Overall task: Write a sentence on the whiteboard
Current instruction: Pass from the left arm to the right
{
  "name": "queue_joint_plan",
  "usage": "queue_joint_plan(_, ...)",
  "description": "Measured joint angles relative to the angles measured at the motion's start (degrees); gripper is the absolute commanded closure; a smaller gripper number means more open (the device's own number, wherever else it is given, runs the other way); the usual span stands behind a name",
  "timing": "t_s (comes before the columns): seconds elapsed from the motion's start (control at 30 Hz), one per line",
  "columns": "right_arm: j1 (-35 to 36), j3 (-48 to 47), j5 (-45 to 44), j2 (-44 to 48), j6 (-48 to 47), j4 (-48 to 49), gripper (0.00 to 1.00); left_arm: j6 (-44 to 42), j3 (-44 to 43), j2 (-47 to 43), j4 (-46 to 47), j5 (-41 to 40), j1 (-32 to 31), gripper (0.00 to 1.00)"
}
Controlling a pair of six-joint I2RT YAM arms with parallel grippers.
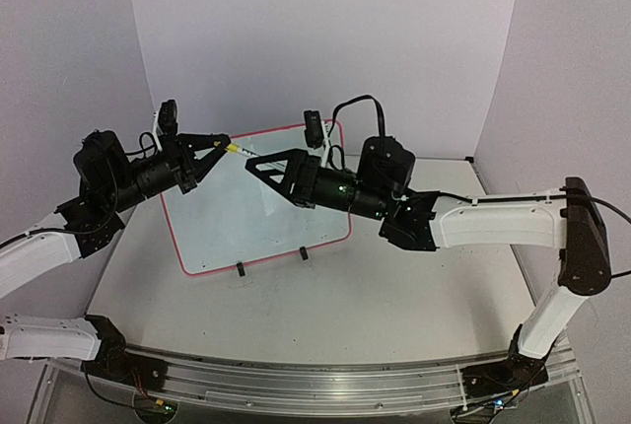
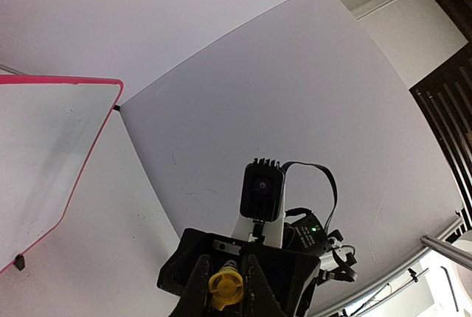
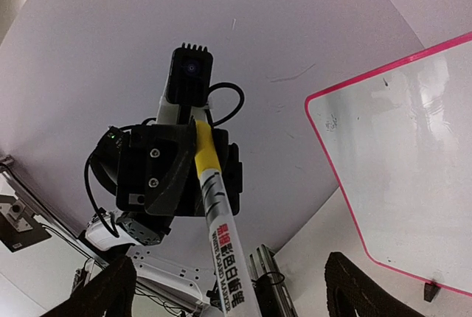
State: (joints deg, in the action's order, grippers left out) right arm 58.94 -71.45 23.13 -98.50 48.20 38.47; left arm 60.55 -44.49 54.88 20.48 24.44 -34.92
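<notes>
The whiteboard (image 1: 246, 217), glossy white with a pink-red border, leans upright at the back of the table; its edge also shows in the wrist views (image 2: 44, 147) (image 3: 413, 169). In front of its top edge my left gripper (image 1: 225, 144) (image 2: 226, 265) is shut on the yellow end of a white marker (image 1: 237, 149) (image 2: 225, 290). The marker (image 3: 221, 236) points toward my right gripper (image 1: 254, 170) (image 3: 230, 262), which faces the left one. Its fingers (image 3: 110, 291) stand wide open on either side of the marker's barrel, apart from it.
Two small black clip feet (image 1: 240, 269) (image 1: 304, 253) hold the board's lower edge on the white table (image 1: 375, 296). White backdrop panels close in the back and sides. A metal rail (image 1: 315, 385) runs along the near edge by the arm bases.
</notes>
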Motion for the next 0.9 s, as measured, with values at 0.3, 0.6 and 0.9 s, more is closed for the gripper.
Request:
queue_joint_plan(0.3, 0.0, -0.8, 1.0, -0.5, 2.3, 3.6, 0.23, -0.6, 0.0, 0.5, 0.1, -0.1, 0.0, 1.0)
queue_joint_plan(0.6, 0.0, -2.9, 1.6, -2.0, 2.9, 3.9, 0.31, -0.8, 0.0, 1.0, -1.0, 0.0, 0.0, 1.0)
queue_joint_plan(0.9, -0.1, -3.9, 1.8, -2.8, 2.9, 3.5, 0.47, -0.6, 0.0, 1.0, -0.7, -0.1, 0.0, 1.0)
